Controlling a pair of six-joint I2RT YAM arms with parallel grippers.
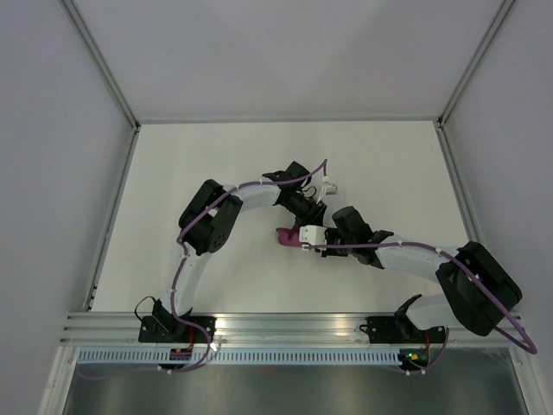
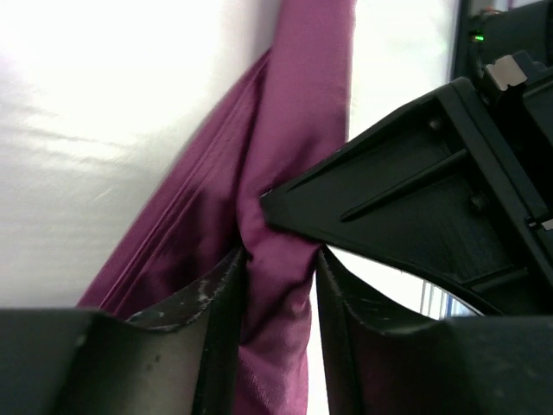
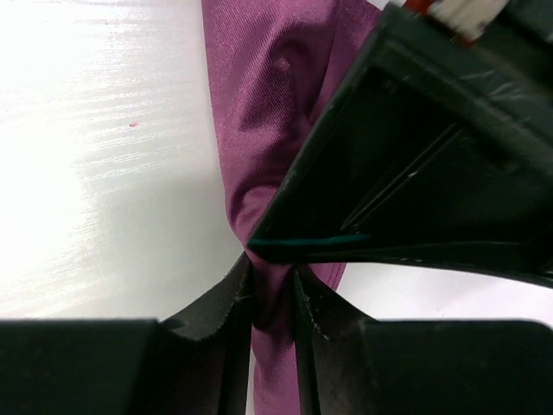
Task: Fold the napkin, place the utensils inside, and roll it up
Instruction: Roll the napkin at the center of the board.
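napkin (image 2: 289, 156): plum-purple, plain, faint sheen | bench (image 1: 216, 164): glossy white | left claw (image 2: 281, 259): matte black, scuffed grey | right claw (image 3: 270, 270): matte black

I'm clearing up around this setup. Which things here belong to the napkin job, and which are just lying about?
Job: napkin, left claw, right claw, both around it.
Not the job: table, wall. No cutlery visible.

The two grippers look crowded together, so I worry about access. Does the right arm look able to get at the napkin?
Probably yes: the right gripper has the bunched napkin pinched between its fingers. It sits right beside the left gripper, whose fingers flank the same cloth without blocking it.
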